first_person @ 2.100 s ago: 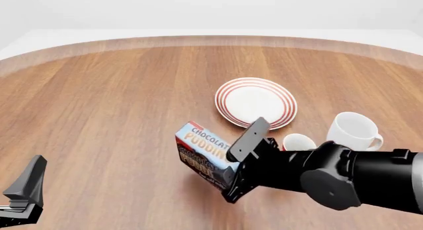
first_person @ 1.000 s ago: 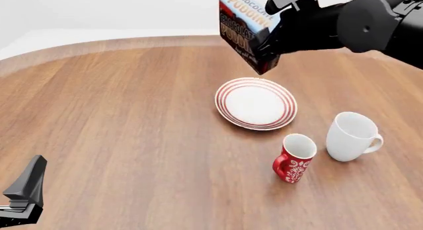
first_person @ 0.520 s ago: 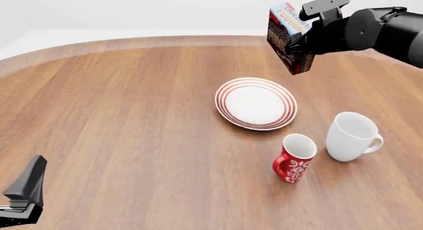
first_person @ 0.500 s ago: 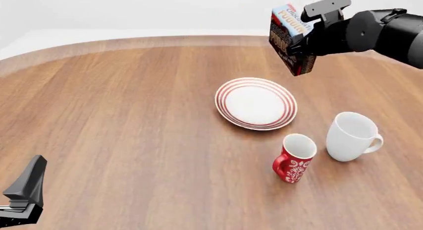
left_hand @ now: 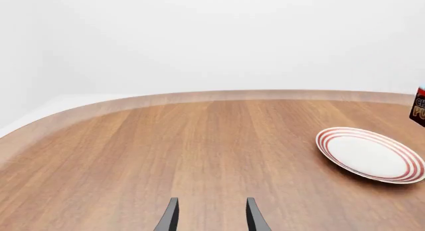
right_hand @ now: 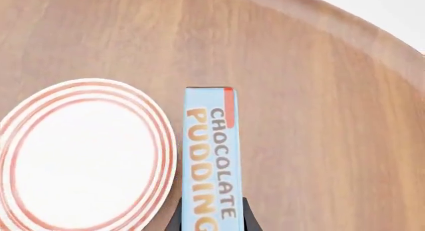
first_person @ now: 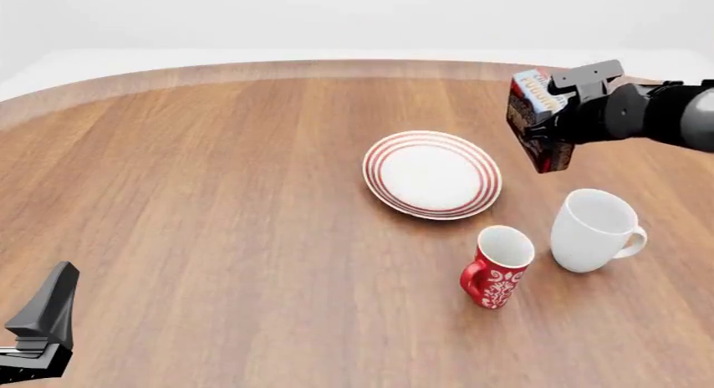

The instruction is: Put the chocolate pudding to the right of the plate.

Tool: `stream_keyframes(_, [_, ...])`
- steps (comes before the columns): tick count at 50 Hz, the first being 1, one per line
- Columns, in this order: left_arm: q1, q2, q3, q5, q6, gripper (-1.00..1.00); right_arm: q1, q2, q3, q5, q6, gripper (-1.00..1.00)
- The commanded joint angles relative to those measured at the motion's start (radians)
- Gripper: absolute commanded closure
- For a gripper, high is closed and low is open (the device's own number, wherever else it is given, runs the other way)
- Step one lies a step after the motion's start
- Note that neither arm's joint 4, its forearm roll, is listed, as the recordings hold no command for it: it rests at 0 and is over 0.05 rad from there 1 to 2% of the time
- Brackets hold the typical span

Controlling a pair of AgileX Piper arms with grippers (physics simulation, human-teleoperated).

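The chocolate pudding [first_person: 536,119], a light blue and dark brown carton, hangs tilted in the air just right of the plate's far right side. My right gripper [first_person: 551,125] is shut on it. In the right wrist view the carton [right_hand: 211,151] runs alongside the plate's rim [right_hand: 167,141], with the right gripper [right_hand: 211,222] clamping its near end. The white plate with red rings [first_person: 379,166] lies at the table's middle. My left gripper [first_person: 39,325] rests at the near left, open [left_hand: 211,218] and holding nothing. The left wrist view catches the plate [left_hand: 330,141] and a sliver of the carton [left_hand: 419,106].
A red patterned mug [first_person: 497,268] stands in front of the plate on its right. A plain white mug [first_person: 591,231] stands beside it, nearer than the held carton. The wooden table's curved far edge [first_person: 334,68] runs behind everything.
My right gripper has carried the pudding from high above the plate's far side to the right and down, now close beside the plate. The left arm has not moved.
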Motion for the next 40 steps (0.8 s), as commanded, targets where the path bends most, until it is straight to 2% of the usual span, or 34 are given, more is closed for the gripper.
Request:
stream_keyframes(1, [0.000, 0.000, 0.000, 0.000, 0.000, -1.00, -0.070, 0.088, 0.038, -0.075, -0.028, 1.00])
stream_keyframes(8, [0.000, 0.000, 0.000, 0.000, 0.000, -1.00, -0.084, 0.137, 0.065, -0.127, -0.056, 1.00])
stream_keyframes(15, [0.000, 0.000, 0.000, 0.000, 0.000, -1.00, -0.099, 0.157, 0.073, -0.148, -0.059, 1.00])
stream_keyframes(18, [0.000, 0.000, 0.000, 0.000, 0.000, -1.00, -0.141, 0.159, 0.072, -0.160, -0.058, 1.00])
stream_keyframes(19, [0.000, 0.000, 0.000, 0.000, 0.000, -1.00, -0.140, 0.161, 0.072, -0.161, -0.058, -1.00])
stream_keyframes(31, [0.000, 0.000, 0.000, 0.000, 0.000, -1.00, -0.151, 0.134, 0.081, -0.161, -0.022, -1.00])
stream_keyframes(35, [0.000, 0.000, 0.000, 0.000, 0.000, -1.00, -0.134, 0.057, 0.093, -0.160, -0.020, -1.00])
stream_keyframes(40, [0.000, 0.000, 0.000, 0.000, 0.000, -1.00, -0.091, -0.052, 0.085, -0.113, -0.014, -1.00])
